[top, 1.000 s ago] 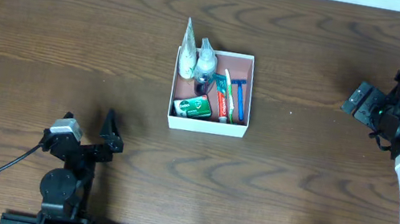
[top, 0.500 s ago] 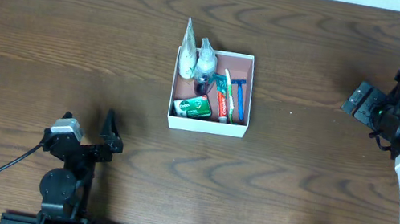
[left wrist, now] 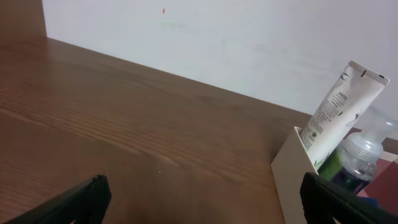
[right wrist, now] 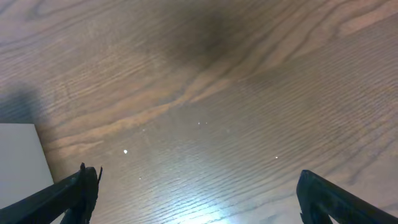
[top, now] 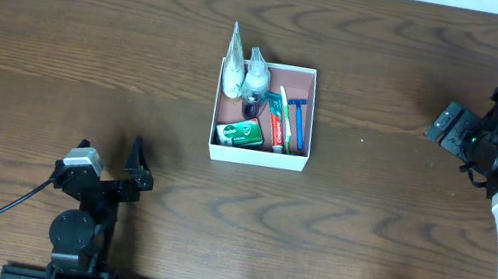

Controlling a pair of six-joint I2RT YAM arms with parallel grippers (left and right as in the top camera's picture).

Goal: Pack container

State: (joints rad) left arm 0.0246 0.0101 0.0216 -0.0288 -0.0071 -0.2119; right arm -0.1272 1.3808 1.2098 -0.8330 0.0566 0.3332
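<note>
The container (top: pixel 257 157) is a square white box with a pinkish inside, at the table's middle. In it are a white tube (top: pixel 232 68), a clear bottle (top: pixel 257 75), a green soap box (top: pixel 239 134), a red toothpaste tube (top: pixel 278 124), a green toothbrush and a blue razor (top: pixel 299 120). My left gripper (top: pixel 136 171) is open and empty, low on the table at the front left of the container. Its wrist view (left wrist: pixel 202 202) shows the container's corner (left wrist: pixel 291 168) with the tube (left wrist: pixel 339 112). My right gripper (top: pixel 447 124) is open and empty, far right of it, over bare wood (right wrist: pixel 199 190).
The brown wooden table (top: pixel 63 38) fills the view, with a white wall (left wrist: pixel 217 43) behind its far edge. A white patch (right wrist: pixel 18 162) shows at the lower left of the right wrist view; I cannot tell what it is.
</note>
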